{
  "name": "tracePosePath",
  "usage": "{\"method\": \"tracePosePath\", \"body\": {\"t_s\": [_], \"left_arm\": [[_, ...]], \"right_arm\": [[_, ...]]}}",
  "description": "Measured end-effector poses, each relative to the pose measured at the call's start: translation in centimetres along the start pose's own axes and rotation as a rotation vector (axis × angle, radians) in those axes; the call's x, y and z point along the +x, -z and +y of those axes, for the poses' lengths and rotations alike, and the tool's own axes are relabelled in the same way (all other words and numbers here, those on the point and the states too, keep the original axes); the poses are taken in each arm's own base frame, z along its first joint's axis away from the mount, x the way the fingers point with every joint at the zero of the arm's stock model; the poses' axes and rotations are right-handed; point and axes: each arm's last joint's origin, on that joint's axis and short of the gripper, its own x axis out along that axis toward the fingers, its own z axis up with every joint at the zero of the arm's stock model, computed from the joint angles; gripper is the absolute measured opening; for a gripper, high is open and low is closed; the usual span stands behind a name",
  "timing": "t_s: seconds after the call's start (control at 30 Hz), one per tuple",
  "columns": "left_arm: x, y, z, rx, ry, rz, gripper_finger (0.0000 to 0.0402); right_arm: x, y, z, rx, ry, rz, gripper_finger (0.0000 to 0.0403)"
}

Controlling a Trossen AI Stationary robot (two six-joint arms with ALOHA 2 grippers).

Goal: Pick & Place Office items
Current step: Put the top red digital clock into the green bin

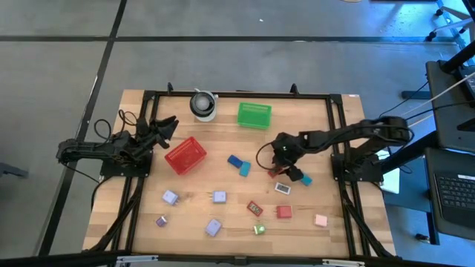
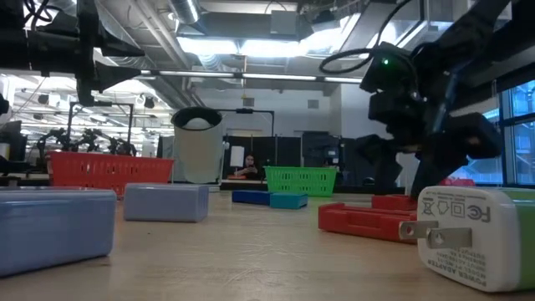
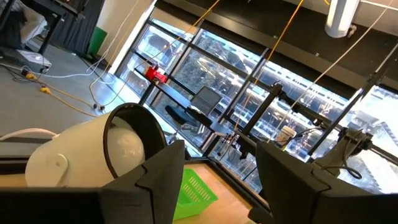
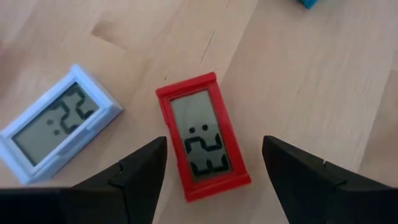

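My right gripper (image 4: pixel 214 165) hangs, fingers apart, over the small red flat-screened clock (image 4: pixel 202 135). Probably the approach step; next, descend and close squarely.

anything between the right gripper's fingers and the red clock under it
Nothing: in the right wrist view the open right gripper hangs over the red clock, with a light blue clock beside it.

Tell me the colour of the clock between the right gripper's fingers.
Red clock, display grey; right wrist view shows it best.
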Motion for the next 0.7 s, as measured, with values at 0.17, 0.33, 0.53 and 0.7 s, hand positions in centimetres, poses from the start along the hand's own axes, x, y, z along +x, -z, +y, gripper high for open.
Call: {"method": "tracePosePath", "body": {"t_s": [0.17, 0.33, 0.53, 0.7], "left_arm": [[0.00, 0.05, 0.03, 0.005, -0.003, 0.004, 0.0197], [0.00, 0.05, 0.03, 0.029, -0.003, 0.005, 0.0193], [0.00, 0.05, 0.02, 0.029, 0.000, 0.005, 0.0195], [0.00, 0.05, 0.02, 0.013, 0.000, 0.005, 0.0196]], "right_arm": [[0.53, 0.25, -0.07, 0.004, -0.009, 0.019, 0.0263], [0.85, 0.32, -0.20, -0.001, -0.003, 0.031, 0.0230], [0.86, 0.33, -0.28, 0.038, 0.022, 0.041, 0.0158], [0.74, -0.10, -0.53, 0.105, 0.046, 0.044, 0.0153]]}}
